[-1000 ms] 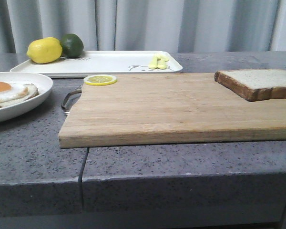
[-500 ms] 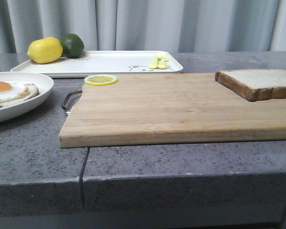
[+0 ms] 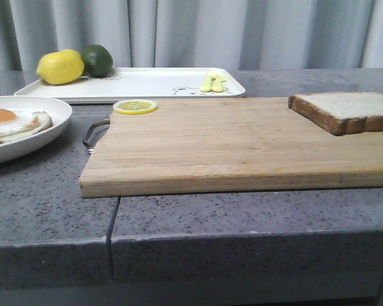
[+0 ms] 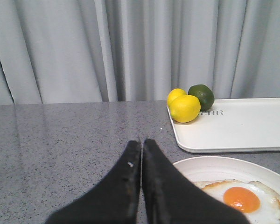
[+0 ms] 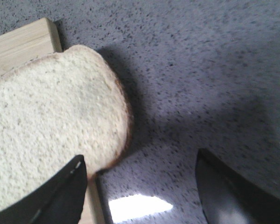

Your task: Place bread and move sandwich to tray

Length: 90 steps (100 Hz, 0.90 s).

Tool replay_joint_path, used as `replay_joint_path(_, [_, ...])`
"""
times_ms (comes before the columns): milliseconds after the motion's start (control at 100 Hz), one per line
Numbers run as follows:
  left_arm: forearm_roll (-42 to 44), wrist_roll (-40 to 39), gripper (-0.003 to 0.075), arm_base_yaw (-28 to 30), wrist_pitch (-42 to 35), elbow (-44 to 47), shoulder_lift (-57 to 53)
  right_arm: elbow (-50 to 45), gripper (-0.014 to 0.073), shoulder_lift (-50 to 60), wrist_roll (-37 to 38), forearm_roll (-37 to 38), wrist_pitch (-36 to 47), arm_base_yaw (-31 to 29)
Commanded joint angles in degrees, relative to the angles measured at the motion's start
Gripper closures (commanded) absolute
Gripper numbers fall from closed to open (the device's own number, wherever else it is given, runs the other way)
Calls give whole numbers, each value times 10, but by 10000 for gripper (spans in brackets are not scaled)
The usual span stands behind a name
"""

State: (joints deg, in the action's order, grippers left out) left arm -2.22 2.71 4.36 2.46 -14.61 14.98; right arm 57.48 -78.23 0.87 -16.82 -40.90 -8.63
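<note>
The bread (image 5: 46,126) lies on our cutting board (image 3: 230,143), right gripper (image 5: 142,189) spread above it, left gripper (image 4: 141,149) closed.

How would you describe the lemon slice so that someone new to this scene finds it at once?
Start at the wooden cutting board in the middle of the grey counter. At its far left corner, just before the white tray, lies the lemon slice. It is flat, thin and round, unlike the whole lemon and lime on the tray.

Only text I can make out is on the tray (image 4: 233,126), grey letters ending in "EAR" right by my lemon (image 4: 185,108). Nothing else is readable.
</note>
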Motion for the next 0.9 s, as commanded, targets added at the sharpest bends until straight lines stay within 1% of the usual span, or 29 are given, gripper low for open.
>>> replay_joint_path(0, [-4,-7,740,-1,-46,-22,10,39,91,-19,-66,-76,-4,-25])
replay_joint_path(100, [-4,-7,740,-1,-46,-22,10,62,91,-56,-136,-159,-31,-48])
replay_joint_path(190, [-4,-7,740,-1,-46,-22,10,81,91,-89,-183,-208,-57,-57])
replay_joint_path(330, [-4,-7,740,-1,-46,-22,10,96,95,-130,-201,-244,-70,-57])
replay_joint_path(420, [-4,-7,740,-1,-46,-22,10,101,95,-150,-204,-250,-74,-57])
replay_joint_path(600, [-4,-7,740,-1,-46,-22,10,101,106,-170,-232,-282,-85,-57])
replay_joint_path(650, [-4,-7,740,-1,-46,-22,10,101,148,-174,-233,-283,-90,-57])
replay_joint_path(720, [-4,-7,740,-1,-46,-22,10,101,262,-176,-233,-283,-96,-57])
replay_joint_path(770, [-4,-7,740,-1,-46,-22,10,101,382,-176,-233,-282,-100,-57])
replay_joint_path(790, [-4,-7,740,-1,-46,-22,10,101,412,-176,-233,-282,-101,-57])
replay_joint_path(840, [-4,-7,740,-1,-46,-22,10,101,529,-176,-233,-282,-102,-57])
replay_joint_path(860, [-4,-7,740,-1,-46,-22,10,101,557,-176,-233,-282,-102,-57])
replay_joint_path(890, [-4,-7,740,-1,-46,-22,10,101,621,-176,-233,-282,-102,-57])
